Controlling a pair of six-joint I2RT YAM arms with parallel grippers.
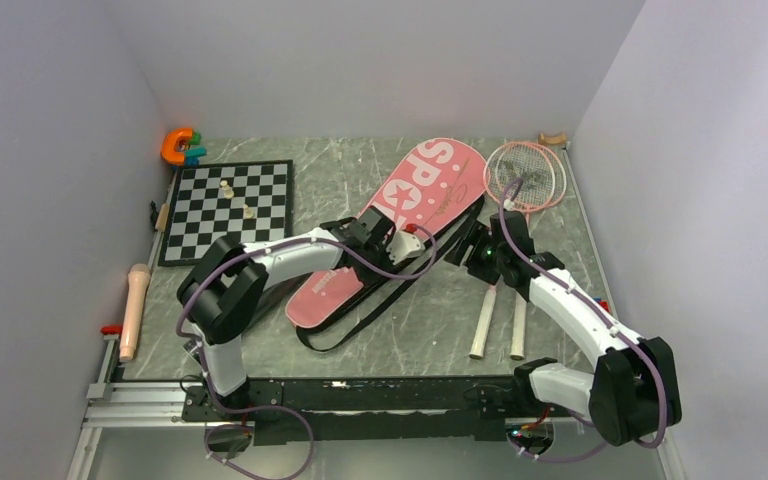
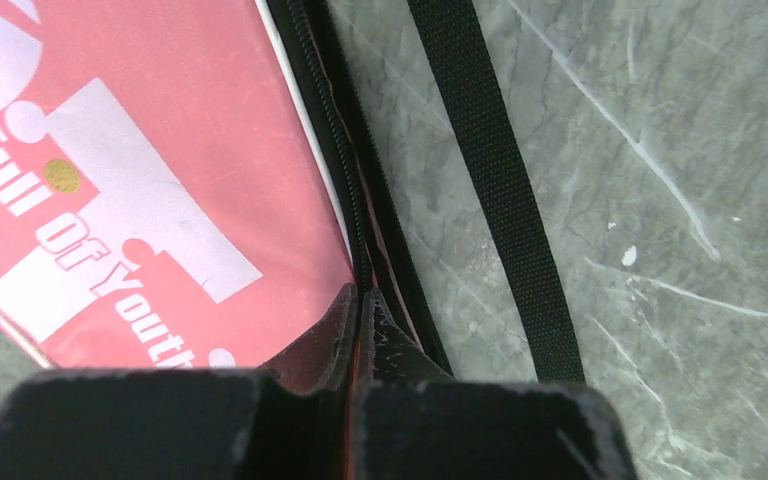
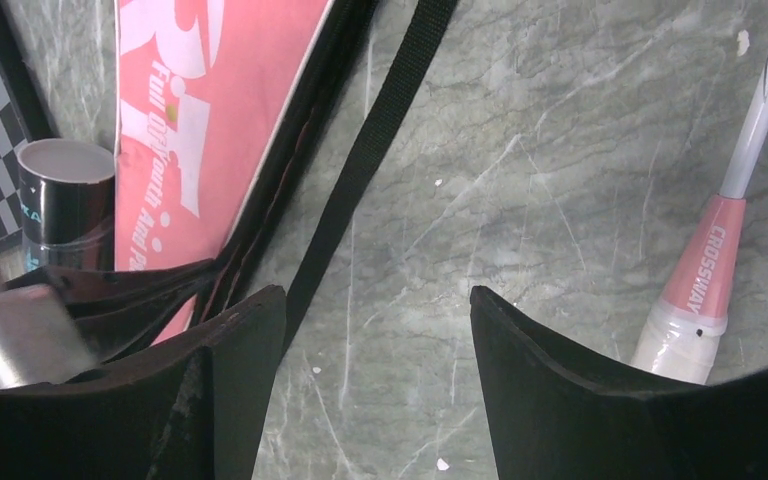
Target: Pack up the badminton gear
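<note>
Pinches the black zippered rim of the pink bag with the left fingers, pressed together on it about midway along the bag, seemingly to lift the mouth for loading. Holds the right fingers spread and empty just beside that same rim, over the loose black strap trailing on the bench. Finds the bag slantwise mid-bench, long axis running near-left to far-right, lettered wide end farthest away. Finds the two rackets right of the bag, heads far, white handles pointing back toward the arm bases. Places the right arm clearly nearer: one handle just right of the spread fingers in the wrist view. Probably calls for a short swing left, a grip on the bag's black rim, then a racket's head-first slide along the bag's axis. Shows a black tube beside the bag's pink face; cannot tell what it rests on. Leaves the chessboard and orange toy well left, out of the way; only the strap crosses the path. Makes out no shuttlecocks for certain.
</note>
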